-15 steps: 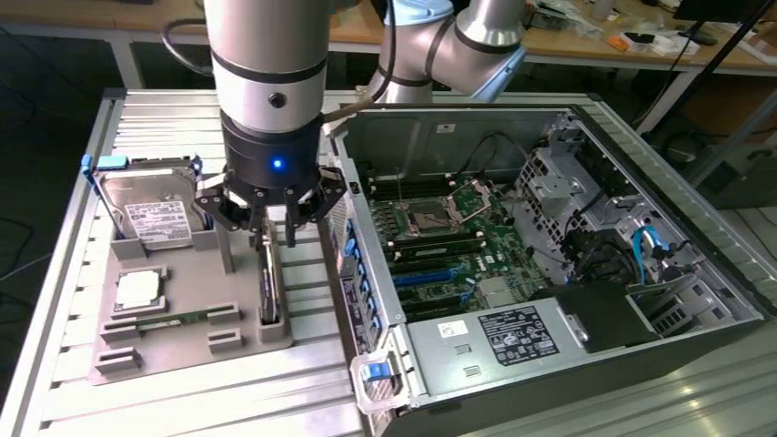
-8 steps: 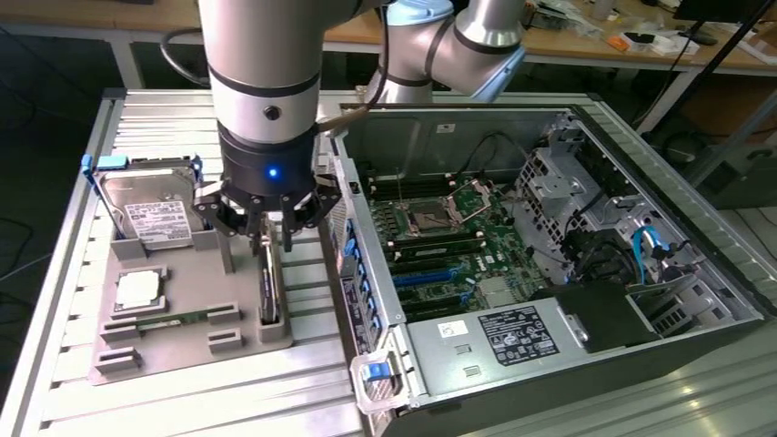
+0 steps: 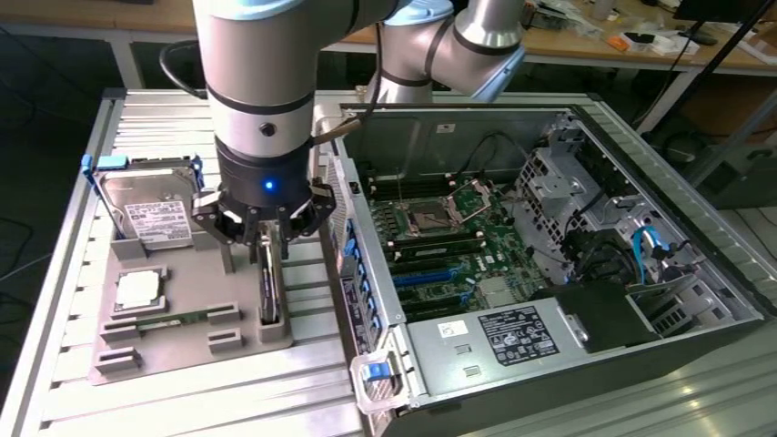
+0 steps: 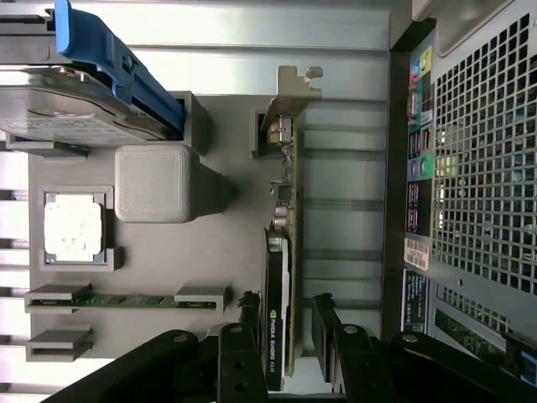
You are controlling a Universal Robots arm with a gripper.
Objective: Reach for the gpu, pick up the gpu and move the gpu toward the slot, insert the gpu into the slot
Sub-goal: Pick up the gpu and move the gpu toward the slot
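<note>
jaws: spread open and low over the tray. 1 finger sits on each side of the gpu near its fan end, and they aren't squeezing it, since the wrist view shows a gap next to the card.
gpu: standing on its edge in the holder on the grey tray, on the side closest to the PC case. In the exterior view the gpu is right under the jaws, so it isn't lifted.
bracket: the silver bracket is on the end of the card far from the jaws.
tray: it lies flat on the slatted aluminium counter, just beside the open case.
memory stick: a small green stick in its own cradle, well apart from the gpu.
cpu: a square chip in a pocket just past the memory stick.
hard drive: a silver box with a white label, propped up at the tray's back end, with a blue handle piece on top.
arm: the big grey arm comes straight down over the tray.
PC case: side panel off, motherboard showing.
slot: a blue strip on the motherboard with nothing plugged in, well apart from the gpu.
background: a wooden bench with clutter behind the case.
</note>
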